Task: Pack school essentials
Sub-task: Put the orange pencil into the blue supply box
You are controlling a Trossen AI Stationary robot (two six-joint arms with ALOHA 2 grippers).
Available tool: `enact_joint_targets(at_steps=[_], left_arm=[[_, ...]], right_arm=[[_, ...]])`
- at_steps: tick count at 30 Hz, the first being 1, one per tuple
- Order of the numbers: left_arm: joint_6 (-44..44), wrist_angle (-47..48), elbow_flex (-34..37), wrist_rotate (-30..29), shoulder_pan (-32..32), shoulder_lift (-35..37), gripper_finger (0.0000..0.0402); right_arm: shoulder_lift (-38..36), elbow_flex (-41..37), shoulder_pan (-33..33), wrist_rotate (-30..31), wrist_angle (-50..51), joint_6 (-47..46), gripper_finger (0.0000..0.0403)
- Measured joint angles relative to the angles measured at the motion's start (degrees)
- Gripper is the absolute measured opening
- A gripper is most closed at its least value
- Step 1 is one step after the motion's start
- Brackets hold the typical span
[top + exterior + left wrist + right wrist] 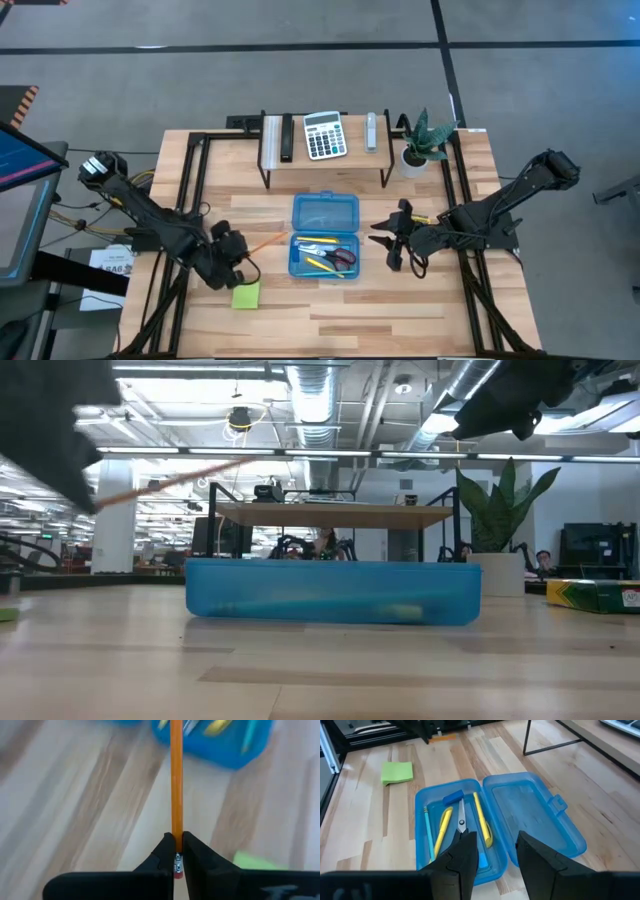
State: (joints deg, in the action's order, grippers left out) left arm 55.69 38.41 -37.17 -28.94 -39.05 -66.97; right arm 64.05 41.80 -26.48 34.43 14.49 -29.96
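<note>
An open blue pencil case (pixel 325 236) lies at mid table, its lid (pixel 530 812) flat beside the tray (pixel 455 827). In the tray lie red-handled scissors (pixel 340 257), yellow pens (pixel 481 820), a green pencil (pixel 427 831) and a blue eraser (pixel 453 797). My left gripper (pixel 236 250), left of the case, is shut on an orange pencil (pixel 266 241). A lime sticky-note pad (pixel 246 295) lies flat near it. My right gripper (pixel 395 240) hovers open to the right of the case. The crayon box (pixel 595 595) lies at the right. My left gripper pinches the orange pencil's eraser end (pixel 177 862) between its two fingertips. The pencil's shaft (pixel 176 780) runs straight out ahead of the fingers toward the case. It is lifted clear of the table and slants upward in the low view (pixel 170 480).
A low shelf (pixel 325 160) at the back carries a grey-white calculator (pixel 325 135). A small potted plant (pixel 425 145) stands at its right end. Black frame rails (pixel 190 200) run along both sides of the table. Bare wood lies in front of the case.
</note>
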Motion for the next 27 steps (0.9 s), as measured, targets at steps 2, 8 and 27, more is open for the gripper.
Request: enact_joint_targets(at_steps=[2, 8, 27], left_arm=[[-6.3, -2.84, -1.56, -0.46, 1.87, -0.06, 0.0], [-25.38, -13.82, -5.43, 3.63, 9.93, -3.41, 0.0], [-47.73, -15.37, -24.58, 25.73, 23.03, -33.33, 0.0]], right_arm=[[0.0, 0.0, 0.0, 0.37, -0.09, -0.02, 0.0159], [0.02, 0.0, 0.0, 0.42, -0.07, -0.02, 0.0159], [0.02, -0.02, -0.07, 0.61, 0.6, -0.04, 0.0159]])
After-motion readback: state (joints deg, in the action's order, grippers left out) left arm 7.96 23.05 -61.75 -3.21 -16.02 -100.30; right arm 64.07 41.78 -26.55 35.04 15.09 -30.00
